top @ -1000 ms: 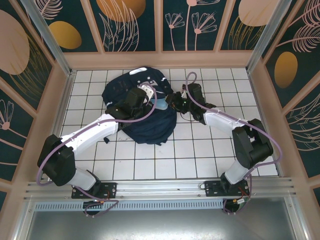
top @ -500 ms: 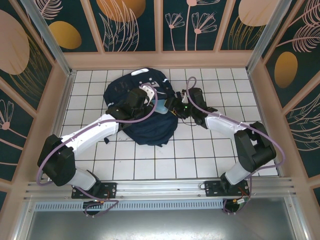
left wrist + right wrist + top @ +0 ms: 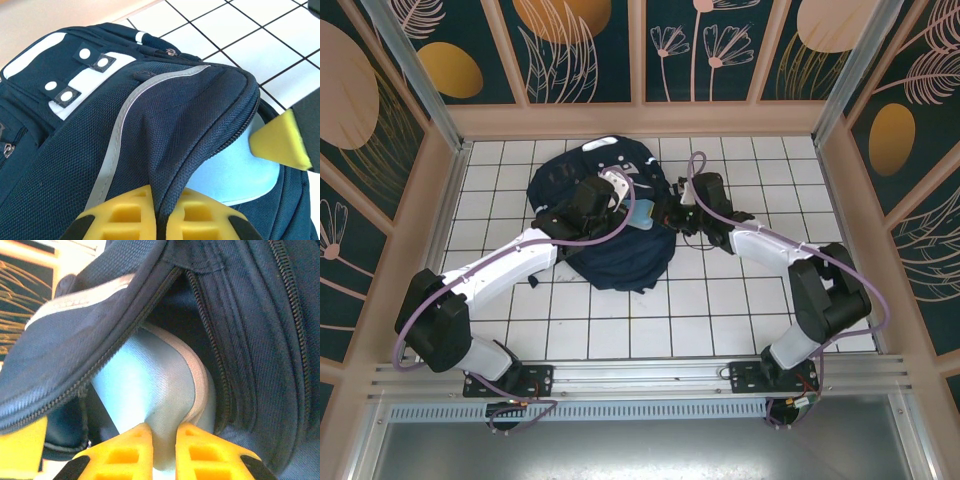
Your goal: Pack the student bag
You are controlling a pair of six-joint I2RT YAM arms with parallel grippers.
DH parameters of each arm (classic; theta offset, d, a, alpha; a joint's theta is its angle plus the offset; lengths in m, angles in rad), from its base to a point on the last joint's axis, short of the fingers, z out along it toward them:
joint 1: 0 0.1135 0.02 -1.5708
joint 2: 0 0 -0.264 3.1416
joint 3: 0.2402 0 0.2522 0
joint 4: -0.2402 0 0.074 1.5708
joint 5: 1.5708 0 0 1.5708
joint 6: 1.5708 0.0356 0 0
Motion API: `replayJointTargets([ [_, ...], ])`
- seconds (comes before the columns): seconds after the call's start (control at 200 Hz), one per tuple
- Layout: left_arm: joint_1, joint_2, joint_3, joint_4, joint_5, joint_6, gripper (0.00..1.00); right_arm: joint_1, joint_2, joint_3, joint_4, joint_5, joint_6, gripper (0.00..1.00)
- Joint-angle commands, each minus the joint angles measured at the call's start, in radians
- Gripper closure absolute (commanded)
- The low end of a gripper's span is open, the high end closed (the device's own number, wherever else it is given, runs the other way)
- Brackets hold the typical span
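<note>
Sliding pale-blue fabric piece (image 3: 145,385) into student bag (image 3: 620,258)
My left gripper (image 3: 160,212) pinches the flap (image 3: 190,115) up, right gripper (image 3: 164,452) clamps the piece; I'd push deeper before letting go.

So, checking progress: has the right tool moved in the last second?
Yes: against the white tile grid, the right tool edged toward the front and slightly right.

Left end effector (image 3: 161,212) clamps fabric of student bag (image 3: 150,125)
</note>
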Motion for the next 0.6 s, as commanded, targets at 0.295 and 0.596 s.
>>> replayJointTargets([
  [0.295,-0.020,-0.105,-0.037,0.142,0.006,0.011,1.00,-0.090,-0.065,0.069,-0.246,-0.099,-0.261,0.90],
  [0.596,-0.020,-0.067,-0.003,0.149,0.073,0.012,1.00,0.007,0.089,0.183,-0.088,-0.105,-0.136,0.87],
])
